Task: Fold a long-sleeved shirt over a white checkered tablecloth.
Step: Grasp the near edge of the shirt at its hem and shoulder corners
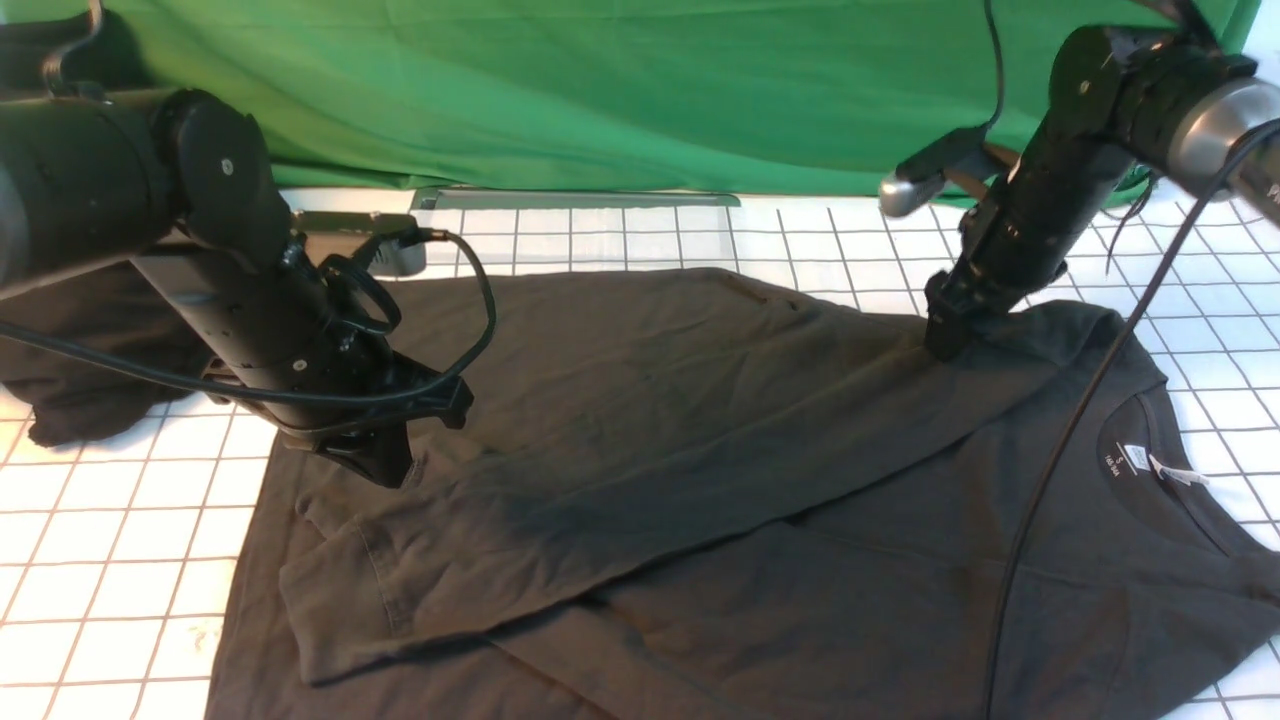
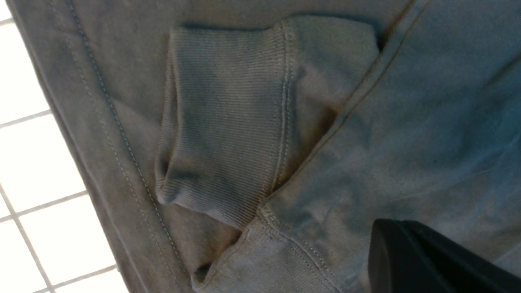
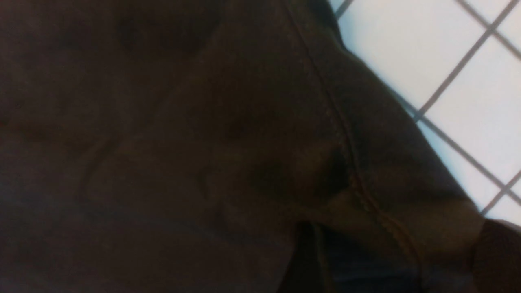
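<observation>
Cotton, dark brownish-black: in the front view the shirt point(image 1: 700, 470) lies spread on the checkered tablecloth point(image 1: 620, 240) over the counter, with one sleeve point(image 1: 560, 500) folded across its body. Take the neck label point(image 1: 1128, 455) as the mark. The right arm point(image 1: 1020, 230) comes down on the shoulder just behind the label, its tip touching cloth. The right jaws are wide open. The left arm point(image 1: 250, 330) hangs low over the hem end, far from the label. The left jaws are closed, with no cloth plainly between them. A separate dark heap point(image 1: 70, 380) lies farther yet from the label.

Left wrist view: the ribbed cuff point(image 2: 228, 122) lies tucked beside the hem seam point(image 2: 118, 130), with one black jaw at the picture's edge. If the closed jaws drag across it, the cuff could bunch or slip out of the fold.

Right wrist view: dim cloth and a shoulder seam point(image 3: 350, 162) beside the grid, with the open jaws at the bottom edge. Should those jaws lift while fabric clings, the folded sleeve would likely be pulled askew. The cable point(image 1: 1075, 430) trailing over the shirt near the label could also snag.
</observation>
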Robot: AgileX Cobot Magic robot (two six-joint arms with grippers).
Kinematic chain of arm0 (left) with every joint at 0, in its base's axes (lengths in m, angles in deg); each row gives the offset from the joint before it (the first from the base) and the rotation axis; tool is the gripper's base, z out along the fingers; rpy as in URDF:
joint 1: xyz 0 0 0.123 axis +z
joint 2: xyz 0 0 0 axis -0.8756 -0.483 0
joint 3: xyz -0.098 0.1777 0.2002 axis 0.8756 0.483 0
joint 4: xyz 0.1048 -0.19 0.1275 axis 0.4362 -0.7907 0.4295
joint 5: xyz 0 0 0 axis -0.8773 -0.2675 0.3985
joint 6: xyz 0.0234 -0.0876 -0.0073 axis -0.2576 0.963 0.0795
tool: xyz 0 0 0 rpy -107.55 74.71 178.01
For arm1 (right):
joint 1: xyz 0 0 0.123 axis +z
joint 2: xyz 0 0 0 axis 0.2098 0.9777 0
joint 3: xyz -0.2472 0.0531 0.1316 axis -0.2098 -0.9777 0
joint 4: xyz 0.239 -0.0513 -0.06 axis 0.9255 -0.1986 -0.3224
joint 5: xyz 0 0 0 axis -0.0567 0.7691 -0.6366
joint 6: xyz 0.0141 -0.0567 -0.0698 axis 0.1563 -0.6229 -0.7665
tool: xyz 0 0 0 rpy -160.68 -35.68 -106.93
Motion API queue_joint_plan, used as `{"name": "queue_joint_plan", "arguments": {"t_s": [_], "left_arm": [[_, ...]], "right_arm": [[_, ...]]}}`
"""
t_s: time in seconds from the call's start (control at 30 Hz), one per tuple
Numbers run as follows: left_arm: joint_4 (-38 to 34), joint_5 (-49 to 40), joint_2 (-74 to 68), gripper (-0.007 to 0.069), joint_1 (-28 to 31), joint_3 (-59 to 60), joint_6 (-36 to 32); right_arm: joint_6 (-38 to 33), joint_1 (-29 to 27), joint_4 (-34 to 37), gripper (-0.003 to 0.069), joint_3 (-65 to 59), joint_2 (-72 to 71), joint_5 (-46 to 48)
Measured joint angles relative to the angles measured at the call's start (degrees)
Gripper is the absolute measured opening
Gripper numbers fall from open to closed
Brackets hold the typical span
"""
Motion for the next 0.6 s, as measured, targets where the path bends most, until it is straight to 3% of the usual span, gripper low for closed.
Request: {"name": "queue_joint_plan", "arguments": {"t_s": [0.13, 0.3, 0.37, 0.6], "left_arm": [[0.0, 0.0, 0.0, -0.0003, 0.0, 0.0, 0.0], [0.0, 0.0, 0.0, -0.0003, 0.0, 0.0, 0.0], [0.0, 0.0, 0.0, -0.0003, 0.0, 0.0, 0.0], [0.0, -0.21, 0.0, -0.0003, 0.0, 0.0, 0.0]], "right_arm": [[-0.11, 0.0, -0.9, 0.0389, 0.0, 0.86, -0.19], [-0.07, 0.0, -1.04, 0.0064, 0.0, 1.16, -1.98], [0.16, 0.0, -1.09, 0.0033, 0.12, 1.16, -2.61], [4.38, -0.16, -3.98, 0.0029, 1.83, 1.16, -4.74]]}}
